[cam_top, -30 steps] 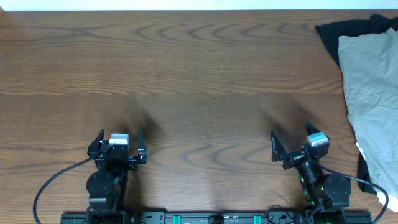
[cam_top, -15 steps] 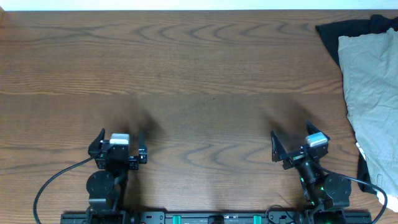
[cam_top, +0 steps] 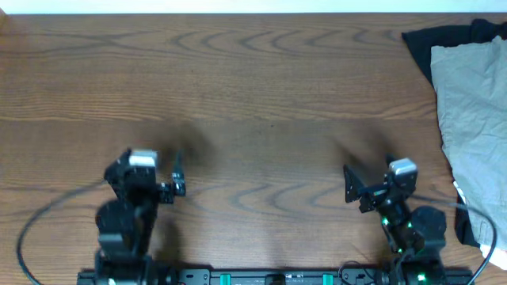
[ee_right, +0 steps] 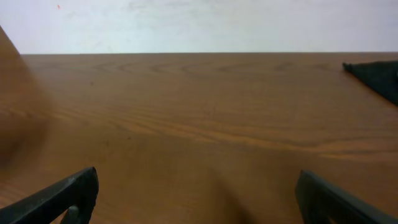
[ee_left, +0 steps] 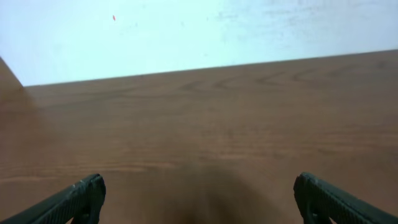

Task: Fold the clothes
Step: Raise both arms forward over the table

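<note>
The clothes (cam_top: 474,119), pale khaki-green shorts, lie crumpled at the table's right edge on top of a black garment (cam_top: 424,43). My left gripper (cam_top: 149,166) hovers over bare wood at the front left, far from the shorts, jaws wide apart and empty. My right gripper (cam_top: 371,174) is at the front right, a short way left of the shorts, also open and empty. The left wrist view shows the left gripper (ee_left: 199,200) with only bare table between its fingers. In the right wrist view the right gripper (ee_right: 196,194) is the same, and the black garment (ee_right: 379,78) shows at the far right.
The wooden table (cam_top: 253,95) stretches wide between the arms and its far edge, which meets a pale wall (ee_left: 186,31). Cables (cam_top: 47,218) trail from both arm bases along the front edge.
The left arm has shifted a little left and toward the far side, blurred in motion. The right arm has nudged slightly farther too. Both grippers stay open.
</note>
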